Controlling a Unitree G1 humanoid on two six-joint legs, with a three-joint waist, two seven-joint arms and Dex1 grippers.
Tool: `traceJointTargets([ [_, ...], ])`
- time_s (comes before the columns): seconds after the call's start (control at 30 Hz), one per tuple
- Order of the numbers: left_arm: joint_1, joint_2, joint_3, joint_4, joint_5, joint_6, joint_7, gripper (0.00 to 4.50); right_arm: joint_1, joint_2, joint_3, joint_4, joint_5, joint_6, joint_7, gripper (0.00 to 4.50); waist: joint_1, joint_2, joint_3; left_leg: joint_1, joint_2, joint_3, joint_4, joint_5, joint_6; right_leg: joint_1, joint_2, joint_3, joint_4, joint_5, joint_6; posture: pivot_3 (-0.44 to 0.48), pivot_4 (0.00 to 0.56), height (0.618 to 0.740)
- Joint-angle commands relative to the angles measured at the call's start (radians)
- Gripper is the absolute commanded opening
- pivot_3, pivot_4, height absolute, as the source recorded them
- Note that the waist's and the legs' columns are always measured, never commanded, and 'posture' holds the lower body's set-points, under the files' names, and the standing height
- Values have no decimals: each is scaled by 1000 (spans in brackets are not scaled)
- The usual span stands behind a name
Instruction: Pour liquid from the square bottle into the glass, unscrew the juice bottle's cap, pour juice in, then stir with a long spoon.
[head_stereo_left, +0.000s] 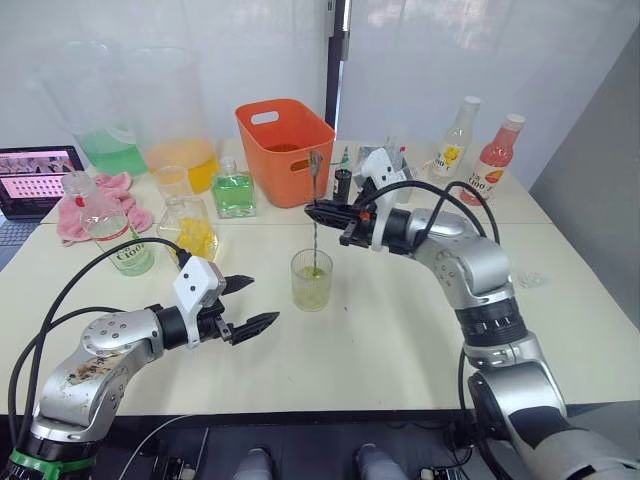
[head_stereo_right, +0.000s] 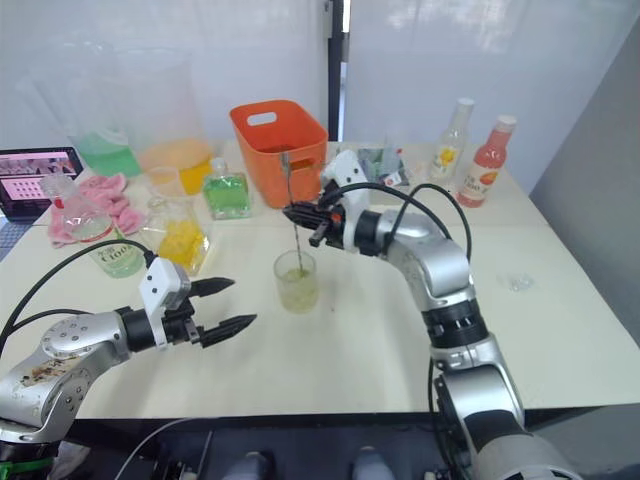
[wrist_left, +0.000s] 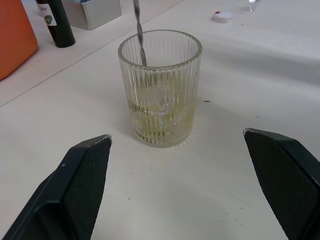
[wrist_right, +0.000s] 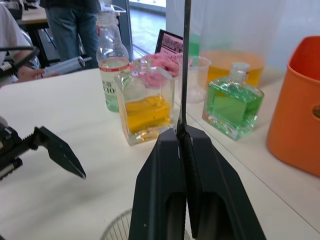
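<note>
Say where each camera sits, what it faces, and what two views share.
Left eye, head: down over the table; both arms.
Right eye, head: same scene, the orange basket behind.
Left wrist: the open left gripper facing the glass.
Right wrist: the right gripper shut on the long spoon.
Shared: glass and spoon in both eyes and the left wrist.

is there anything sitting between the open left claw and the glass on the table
Nothing visible. The left claw is open and points at the glass across bare table. The only thing at the glass is the long spoon, held from above by the right claw and dipping inside it, not on the left claw's side.
</note>
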Motion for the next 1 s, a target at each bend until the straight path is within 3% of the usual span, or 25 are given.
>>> traceJointTargets([
  [0.03, -5, 0, 6, -19, -3, -17, -3, 4477, -17, 13, -12, -59, 23, -4, 8, 0, 0, 0, 0, 0, 0, 0, 0, 0, 0, 0, 0, 0, 0, 0, 0, 0, 150, 725],
  [0.2, -2, 1, 5, -20, -2, -19, -4, 4477, 16, 2, 7, -140, 61, 71, 44, 0, 1, 0, 0, 0, 0, 0, 0, 0, 0, 0, 0, 0, 0, 0, 0, 0, 150, 725],
  [0.57, -12, -3, -3, -4, 1, -29, -15, 4477, 40, -132, -23, -196, 56, 126, 53, 0, 1, 0, 0, 0, 0, 0, 0, 0, 0, 0, 0, 0, 0, -2, 0, 0, 150, 725],
  [0.77, -15, -7, -2, 1, 1, -35, -20, 4477, 35, -76, -59, -180, 63, 53, -3, 0, 0, 0, 0, 0, 0, 0, 0, 0, 0, 0, 0, 0, 0, -1, 1, 0, 150, 725],
  [1.0, -6, -14, 0, -8, -2, -37, -17, 4477, 39, -67, -57, -217, 117, 118, 24, 0, 1, 0, 0, 0, 0, 0, 0, 0, 0, 0, 0, 0, 0, -1, 1, 0, 150, 725],
])
